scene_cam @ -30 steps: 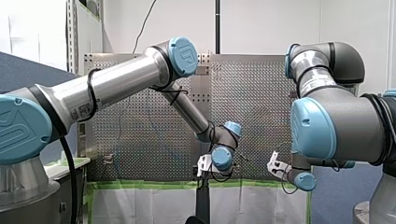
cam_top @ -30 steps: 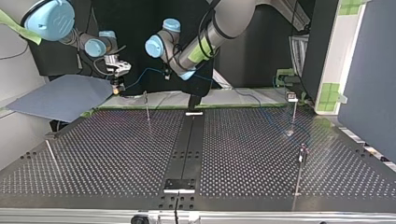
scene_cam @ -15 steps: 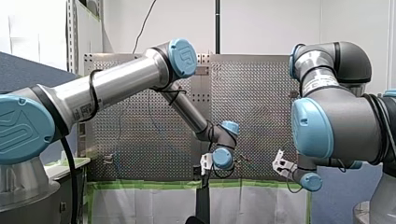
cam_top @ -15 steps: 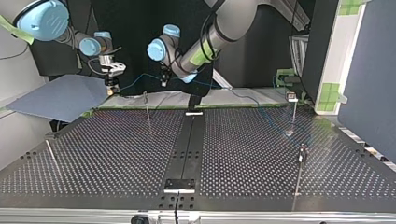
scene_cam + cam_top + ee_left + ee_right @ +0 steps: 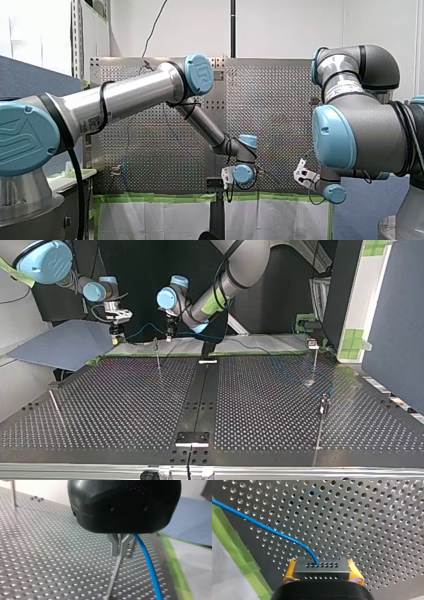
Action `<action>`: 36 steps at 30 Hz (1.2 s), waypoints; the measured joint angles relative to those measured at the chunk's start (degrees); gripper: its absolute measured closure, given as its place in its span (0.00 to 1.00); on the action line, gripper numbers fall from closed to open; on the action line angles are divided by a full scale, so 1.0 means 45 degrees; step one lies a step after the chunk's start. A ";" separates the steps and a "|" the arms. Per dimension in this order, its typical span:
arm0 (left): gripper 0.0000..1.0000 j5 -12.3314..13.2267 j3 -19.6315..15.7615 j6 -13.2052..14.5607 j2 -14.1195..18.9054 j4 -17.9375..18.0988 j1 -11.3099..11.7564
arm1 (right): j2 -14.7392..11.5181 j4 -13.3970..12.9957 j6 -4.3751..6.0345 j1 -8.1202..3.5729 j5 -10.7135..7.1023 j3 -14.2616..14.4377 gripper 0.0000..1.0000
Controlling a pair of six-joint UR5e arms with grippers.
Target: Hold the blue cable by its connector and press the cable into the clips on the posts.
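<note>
Right gripper (image 5: 322,573): closed on the connector (image 5: 322,567), with one of the yellow pads (image 5: 290,572) pressed against each short side of the dark, hole-studded block.
Blue cable (image 5: 262,526): leaves the middle of the connector ahead of the right gripper. It curves away over the perforated table (image 5: 367,517) toward the green tape (image 5: 229,542).
Left gripper (image 5: 120,552): its metal fingers (image 5: 114,545) are drawn together with only a slit between them. The cable comes out from behind one finger, touching it, and runs down just beside them. In the top view the cable hangs from this gripper on both sides, so it is gripped there.
Post (image 5: 113,576): a thin upright rod whose top meets the left gripper's fingertips. Whether the cable sits in a clip there cannot be told.
Span between grippers: in the top view the cable arches up in a shallow curve from the right gripper at the view's left to the left gripper near the middle. Both grippers are by the table's far edge.
Rest of cable: runs on toward the top view's right, in the direction of another post (image 5: 315,360) near the far right corner.
Blue-grey sheet (image 5: 65,342): lies off the table's far left corner, just beside the right gripper in that view.
</note>
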 joint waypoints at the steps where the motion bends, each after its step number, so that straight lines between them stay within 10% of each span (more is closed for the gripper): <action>1: 1.00 0.0001 0.0103 -0.0004 -0.0003 0.0051 0.0027 | 0.0003 0.0011 0.0012 -0.0001 0.0006 -0.0041 1.00; 26: 1.00 0.0263 -0.0289 0.0210 -0.0283 0.0826 0.0462 | 0.0054 0.0036 0.0025 -0.0025 0.0545 -0.0160 1.00; 36: 1.00 0.0471 0.0675 0.0368 -0.1198 -0.0128 0.0552 | 0.0067 0.0066 0.0053 -0.0099 0.0868 -0.0348 1.00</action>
